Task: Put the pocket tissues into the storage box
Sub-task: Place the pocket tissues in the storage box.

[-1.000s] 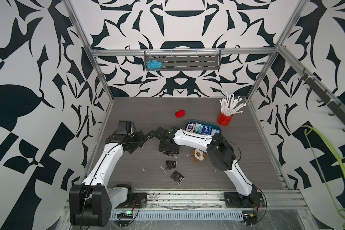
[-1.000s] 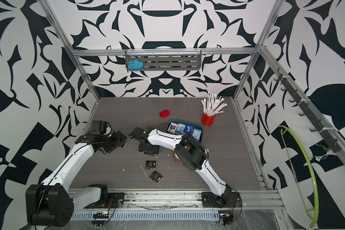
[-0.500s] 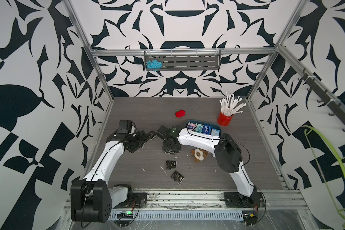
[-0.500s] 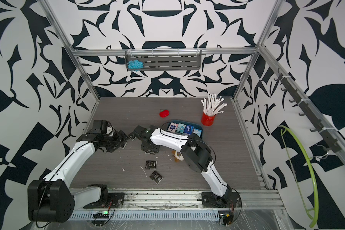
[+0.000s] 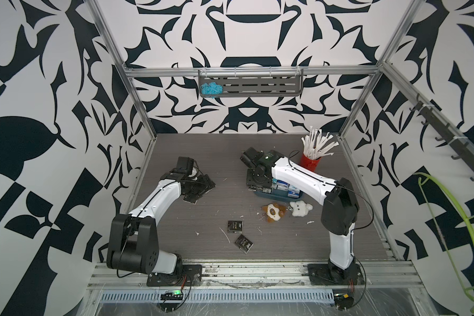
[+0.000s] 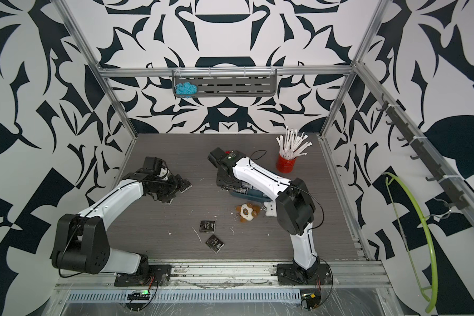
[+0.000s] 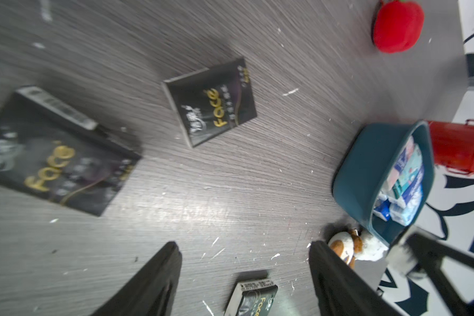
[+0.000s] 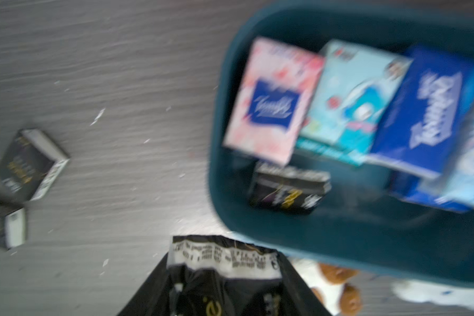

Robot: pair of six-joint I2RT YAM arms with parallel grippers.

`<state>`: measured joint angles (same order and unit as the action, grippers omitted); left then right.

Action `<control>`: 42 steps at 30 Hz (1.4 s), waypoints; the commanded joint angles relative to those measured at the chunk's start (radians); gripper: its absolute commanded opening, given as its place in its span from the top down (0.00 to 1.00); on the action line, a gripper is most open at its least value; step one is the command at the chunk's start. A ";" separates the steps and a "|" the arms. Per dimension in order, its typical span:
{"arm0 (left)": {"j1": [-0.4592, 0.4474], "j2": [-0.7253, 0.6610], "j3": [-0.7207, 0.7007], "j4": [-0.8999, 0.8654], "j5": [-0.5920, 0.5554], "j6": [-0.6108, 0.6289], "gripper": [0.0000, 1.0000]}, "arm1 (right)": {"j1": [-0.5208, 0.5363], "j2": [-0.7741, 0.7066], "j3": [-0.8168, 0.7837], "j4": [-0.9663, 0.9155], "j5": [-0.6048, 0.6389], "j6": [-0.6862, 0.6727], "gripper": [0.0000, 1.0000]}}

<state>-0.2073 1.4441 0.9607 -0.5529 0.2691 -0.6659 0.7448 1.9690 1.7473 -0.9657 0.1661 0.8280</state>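
Hovering a black pack (image 8: 222, 260) at the rim of the box (image 8: 326, 246): this looks like the drop-off step.
The pack is sitting pinched in the right gripper (image 8: 225, 290). Its barcode end is leading and its long axis is running out along the fingers (image 8: 153, 290), as far as the blur allows. Coloured packs (image 8: 348, 95) are already lying inside. The next move is calling for a short shift over the open corner, then a release. The left gripper (image 7: 242, 254) is hanging wide and empty over loose packs (image 7: 211, 101), apart from the box.
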 commanded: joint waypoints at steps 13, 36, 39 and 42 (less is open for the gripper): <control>-0.099 0.122 0.152 0.029 -0.141 -0.116 0.20 | -0.126 0.115 0.135 -0.039 -0.024 -0.310 0.45; -0.099 0.110 0.144 0.016 -0.105 -0.054 0.20 | -0.064 -0.115 -0.145 0.091 -0.104 -0.142 0.17; -0.098 0.108 0.125 0.013 -0.086 -0.042 0.19 | 0.002 -0.121 -0.150 0.076 -0.093 -0.125 0.18; -0.096 0.099 0.095 0.012 -0.068 -0.032 0.19 | 0.079 -0.118 -0.152 0.075 -0.096 -0.098 0.18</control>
<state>-0.3042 1.5654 1.0916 -0.5152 0.1684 -0.7280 0.7582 1.8778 1.5978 -0.8936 0.0723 0.6884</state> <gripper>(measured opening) 0.806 0.824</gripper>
